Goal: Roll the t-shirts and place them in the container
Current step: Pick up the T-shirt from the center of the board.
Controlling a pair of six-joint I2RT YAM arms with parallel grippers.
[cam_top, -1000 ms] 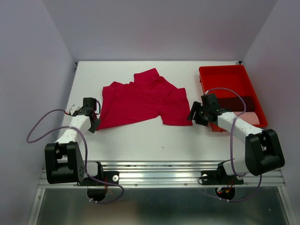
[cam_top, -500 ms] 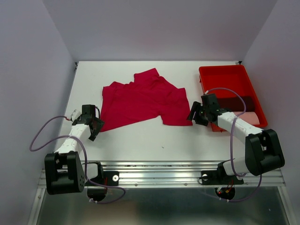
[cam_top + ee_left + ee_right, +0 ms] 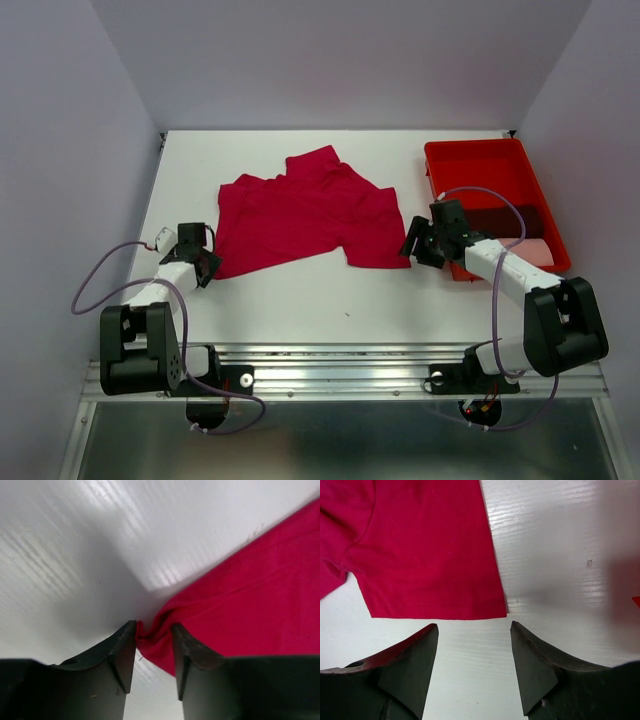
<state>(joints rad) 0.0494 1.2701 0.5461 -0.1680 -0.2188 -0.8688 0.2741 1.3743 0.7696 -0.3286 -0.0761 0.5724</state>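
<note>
White table, red t-shirt spread out mid-frame. We have the left gripper pinched narrow on its lower-left corner, cloth bunched in its jaws; right gripper wide and empty by the lower-right hem, probably so both corners lift together

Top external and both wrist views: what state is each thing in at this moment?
Crimson-red cloth t-shirt: spread flat, unrolled, near-left corner bunched.
Left tool: shut on that bunched corner.
Right tool: open, empty, just short of the shirt's near-right corner.
Glossy red plastic tray: far part bare, cloths in near part.
Dark maroon cloth: lying in the tray.
Pale pink cloth: lying at the tray's near end.
</note>
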